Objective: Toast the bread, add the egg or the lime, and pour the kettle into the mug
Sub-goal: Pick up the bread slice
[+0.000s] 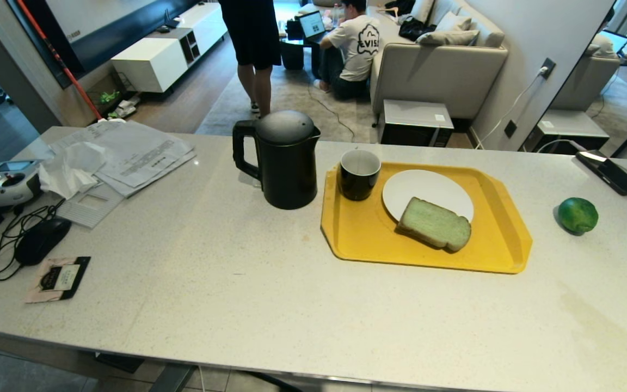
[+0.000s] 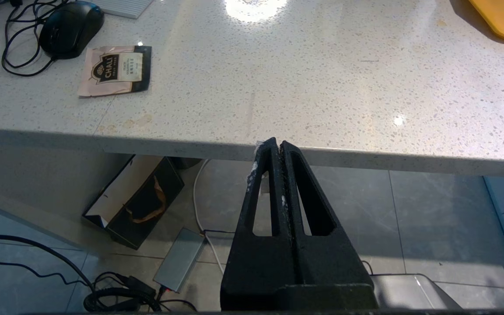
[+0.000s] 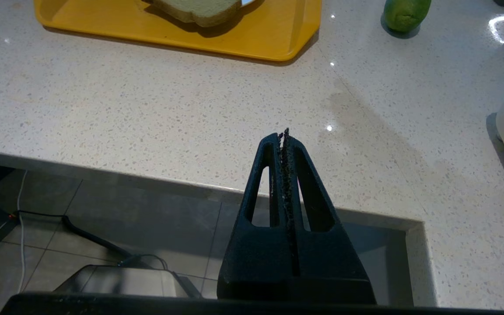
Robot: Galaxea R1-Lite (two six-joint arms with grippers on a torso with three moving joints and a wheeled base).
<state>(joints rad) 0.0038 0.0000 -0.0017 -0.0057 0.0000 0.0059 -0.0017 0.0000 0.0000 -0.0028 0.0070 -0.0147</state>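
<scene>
Reading "CHALI", a sachet (image 2: 115,70) lay on the counter (image 2: 278,87) ahead of the left gripper (image 2: 277,144), whose fingers were pressed together at the counter's edge. The right gripper (image 3: 283,134) hung likewise closed, empty; beyond it sat the bread (image 3: 197,9) on a tray (image 3: 252,39), with the lime (image 3: 405,13) beside.

Pale speckled stone table (image 1: 226,305). Directly on it: tall matte black jug kettle (image 1: 283,160), yellow plastic tray (image 1: 368,239) just beside it, glossy green round lime (image 1: 577,215) well apart, black phone (image 1: 610,172) at the far edge. Other end: loose papers (image 1: 128,155), grey remote controller (image 1: 3,182), black corded mouse (image 1: 41,239), pink-black tea sachet (image 1: 59,279).
</scene>
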